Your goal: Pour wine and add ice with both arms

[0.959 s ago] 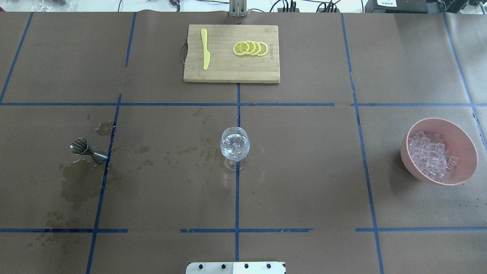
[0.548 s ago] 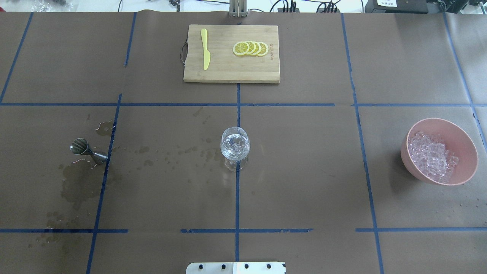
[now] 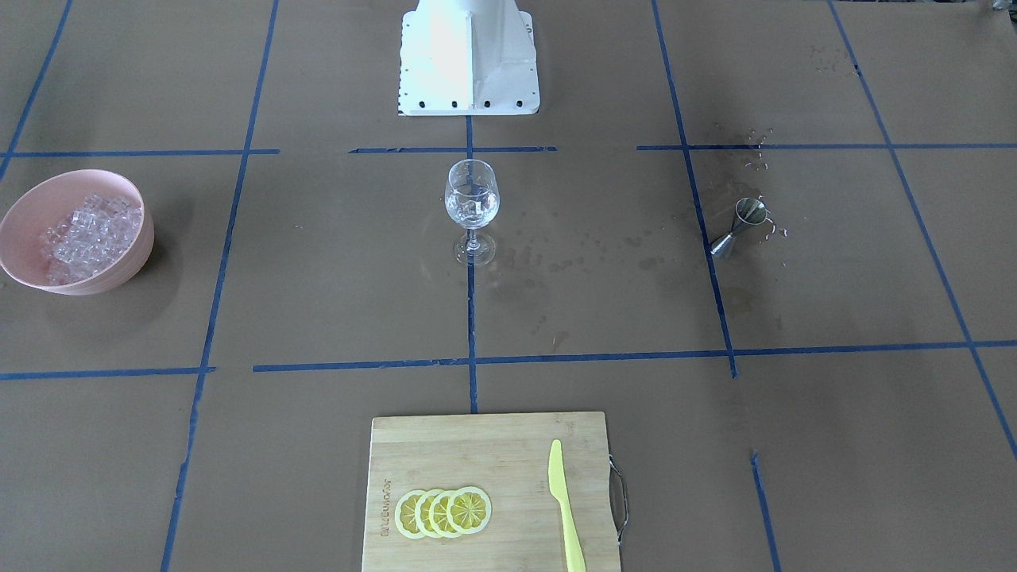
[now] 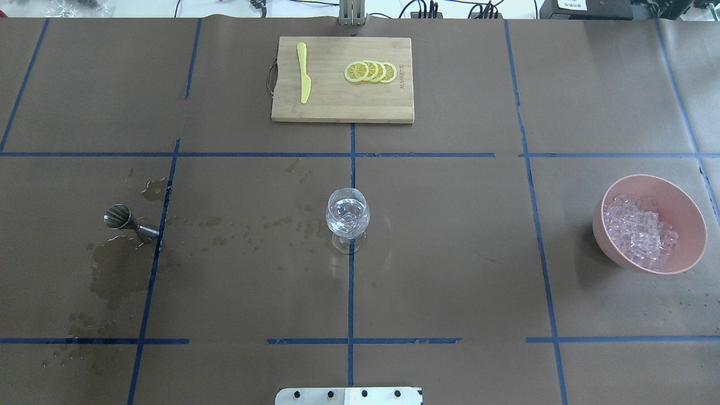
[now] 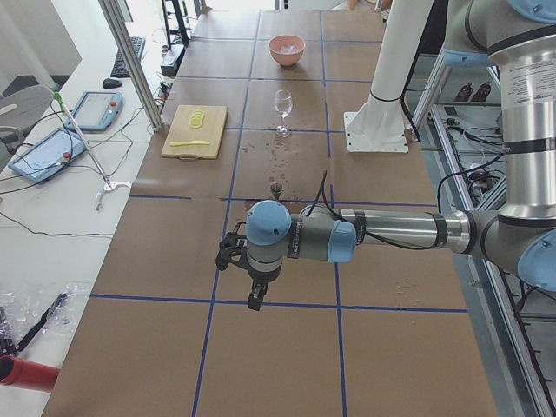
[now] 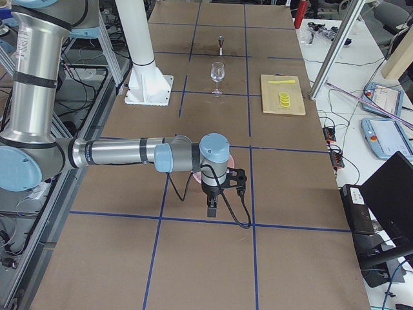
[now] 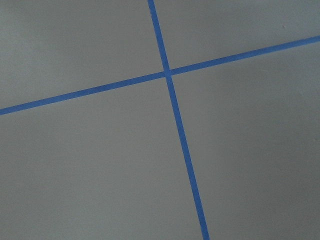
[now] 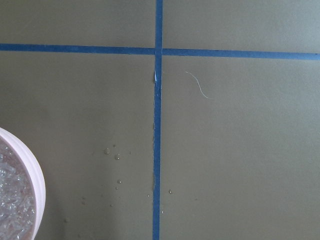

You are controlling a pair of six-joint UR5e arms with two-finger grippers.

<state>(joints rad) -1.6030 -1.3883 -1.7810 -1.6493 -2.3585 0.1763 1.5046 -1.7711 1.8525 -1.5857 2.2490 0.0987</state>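
Note:
A clear stemmed wine glass [image 4: 348, 216] stands upright at the table's middle, also in the front view [image 3: 472, 199]. It holds something clear that I cannot identify. The ice [image 4: 641, 235] is heaped in a pink bowl [image 4: 694, 216] at the right, also in the front view [image 3: 87, 234] and the right wrist view [image 8: 12, 212]. A steel jigger [image 4: 130, 222] lies on its side at the left. My left gripper [image 5: 254, 300] hangs over the table's left end, far from the jigger. My right gripper [image 6: 211, 210] hangs just past the bowl. I cannot tell whether either is open or shut.
A wooden cutting board [image 4: 337, 107] at the far edge carries a yellow knife [image 4: 304, 73] and lemon slices [image 4: 371, 71]. Wet stains [image 4: 112, 275] spread between the jigger and the glass. The white robot base [image 3: 469, 56] is at the near edge.
The ice heap in the bowl looks the same. Glass, jigger and board have not moved.

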